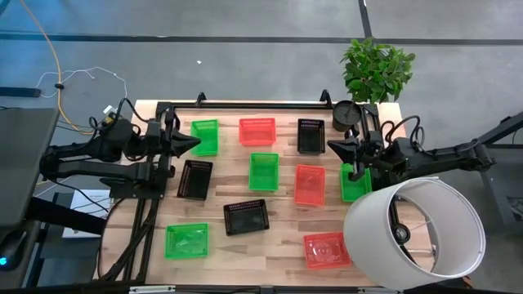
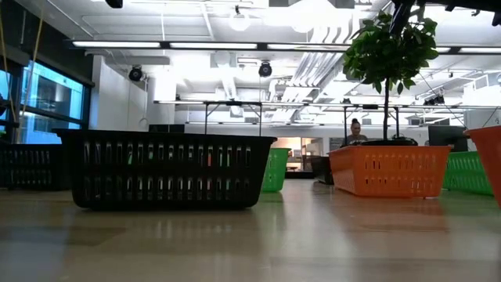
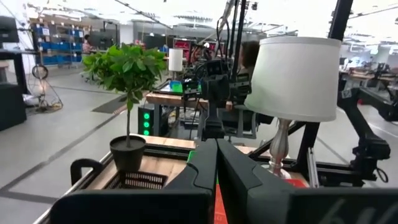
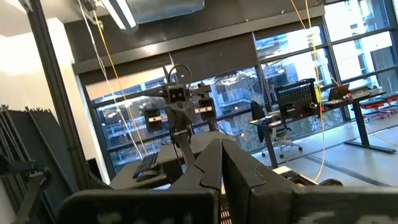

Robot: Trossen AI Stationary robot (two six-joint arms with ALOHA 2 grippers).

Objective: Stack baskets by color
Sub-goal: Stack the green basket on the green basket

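Both arms hung raised at the counter's [image 1: 245,245] sides, left claw [image 1: 196,143] and right claw [image 1: 329,147] pinched closed, empty. The baskets [image 1: 263,171] lay scattered, unstacked, between them.

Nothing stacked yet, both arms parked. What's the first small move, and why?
Probably open the right gripper and lower it toward the green basket near it. Both grippers are shut and hold nothing, the left gripper waiting at the other side. All ten baskets lie singly, and that green one looks near, with another green basket close by to stack it on.
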